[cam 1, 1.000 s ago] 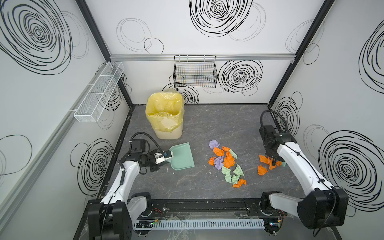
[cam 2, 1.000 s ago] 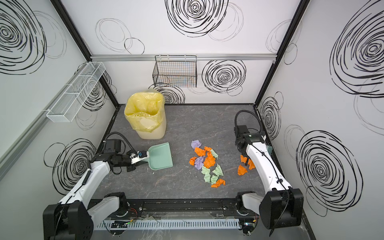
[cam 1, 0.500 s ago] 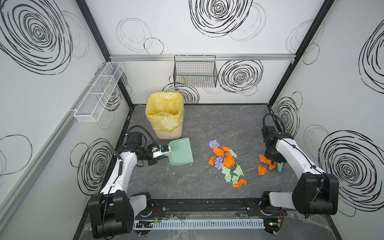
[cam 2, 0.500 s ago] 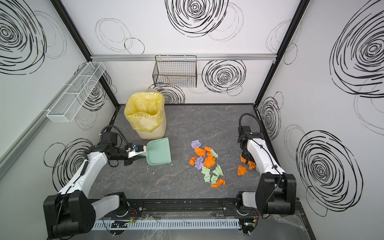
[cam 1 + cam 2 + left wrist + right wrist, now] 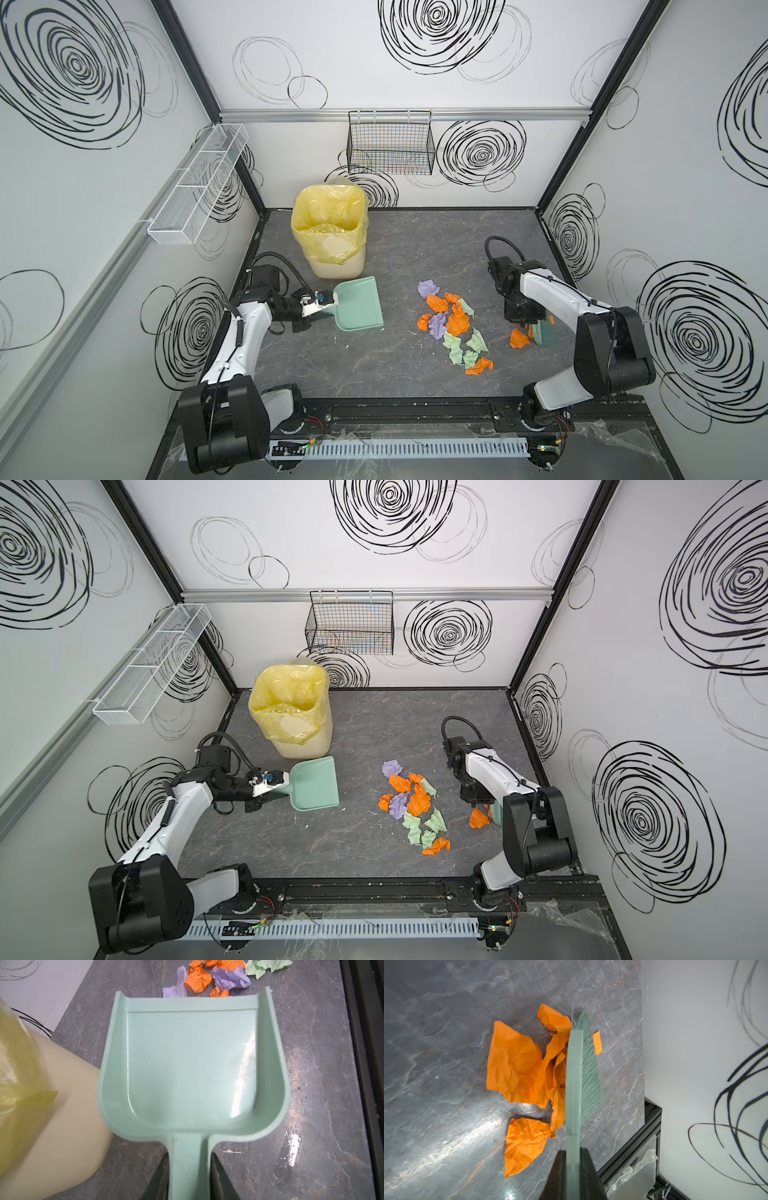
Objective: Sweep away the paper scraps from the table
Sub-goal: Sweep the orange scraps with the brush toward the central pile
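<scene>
In both top views your right gripper [image 5: 527,321], pinching the brush [image 5: 543,334], has swept orange paper scraps [image 5: 519,338] slightly nearer the main pile [image 5: 453,324]; your left gripper [image 5: 322,300] clamps the empty dustpan [image 5: 359,304].

Place: robot lab test booth.
Walls: white panels [image 5: 353,54] printed with black swirls, joined by black frame posts [image 5: 185,58].
Base: dark veined table [image 5: 415,241].
Fixtures: left arm [image 5: 245,332] and right arm [image 5: 552,293] mounted on a front rail [image 5: 395,411], slotted cable duct [image 5: 395,449], wall-hung wire basket [image 5: 390,153].

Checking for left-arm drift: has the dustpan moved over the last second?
Yes. The dustpan has shifted slightly towards the back of the table, closing its gap to the bin.
</scene>
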{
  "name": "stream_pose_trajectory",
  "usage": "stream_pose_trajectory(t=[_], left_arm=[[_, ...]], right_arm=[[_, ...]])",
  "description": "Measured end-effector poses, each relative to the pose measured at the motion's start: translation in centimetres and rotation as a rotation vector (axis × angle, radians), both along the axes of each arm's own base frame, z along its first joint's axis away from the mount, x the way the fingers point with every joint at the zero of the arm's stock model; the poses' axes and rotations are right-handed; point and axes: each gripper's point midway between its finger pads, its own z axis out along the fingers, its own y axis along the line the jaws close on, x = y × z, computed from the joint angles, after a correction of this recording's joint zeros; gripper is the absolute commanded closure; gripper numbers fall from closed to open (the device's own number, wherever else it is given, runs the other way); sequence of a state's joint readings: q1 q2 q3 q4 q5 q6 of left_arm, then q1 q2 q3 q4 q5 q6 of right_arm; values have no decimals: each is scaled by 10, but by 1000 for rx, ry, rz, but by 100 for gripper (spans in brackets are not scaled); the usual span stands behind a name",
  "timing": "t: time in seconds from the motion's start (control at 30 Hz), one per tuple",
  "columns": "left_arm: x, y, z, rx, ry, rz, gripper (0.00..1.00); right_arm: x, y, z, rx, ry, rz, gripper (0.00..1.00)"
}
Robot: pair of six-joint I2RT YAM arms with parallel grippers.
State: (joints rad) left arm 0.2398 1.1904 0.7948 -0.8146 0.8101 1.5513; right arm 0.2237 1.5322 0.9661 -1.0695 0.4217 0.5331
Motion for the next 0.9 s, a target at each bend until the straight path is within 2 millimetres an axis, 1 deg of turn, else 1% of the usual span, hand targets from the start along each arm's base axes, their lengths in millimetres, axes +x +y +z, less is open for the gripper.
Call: stream_pose_trajectory(t=[0.13, 0.2, 0.3, 0.4, 0.5, 0.63, 0.77, 0.83, 0.9], left_arm=[[0, 1, 0, 1, 0, 3, 100], [0, 1, 0, 1, 1, 5, 100], [0, 1, 0, 2, 3, 7, 100], [0, 2, -1, 4, 6, 9, 100], [0, 2, -1, 4, 7, 11, 100], [0, 2, -1, 4, 8, 12, 100], [-2, 2, -4, 7, 19, 17, 100], [-3, 2, -6, 7, 27, 19, 100], [-3, 1, -7, 9, 31, 18, 100]], right_arm=[[2, 17, -4, 3, 47, 64, 100], [6, 30, -5, 3, 74, 96, 100], [13, 57, -6, -10, 120, 180, 100], [15, 87, -8, -32, 156, 270, 100], [15, 109, -7, -33, 165, 316, 100], [20, 142, 7, 36, 120, 336, 100], [29, 187, 28, 154, 36, 373, 100], [28, 205, 37, 216, 5, 393, 100], [24, 219, 45, 273, -21, 411, 100]])
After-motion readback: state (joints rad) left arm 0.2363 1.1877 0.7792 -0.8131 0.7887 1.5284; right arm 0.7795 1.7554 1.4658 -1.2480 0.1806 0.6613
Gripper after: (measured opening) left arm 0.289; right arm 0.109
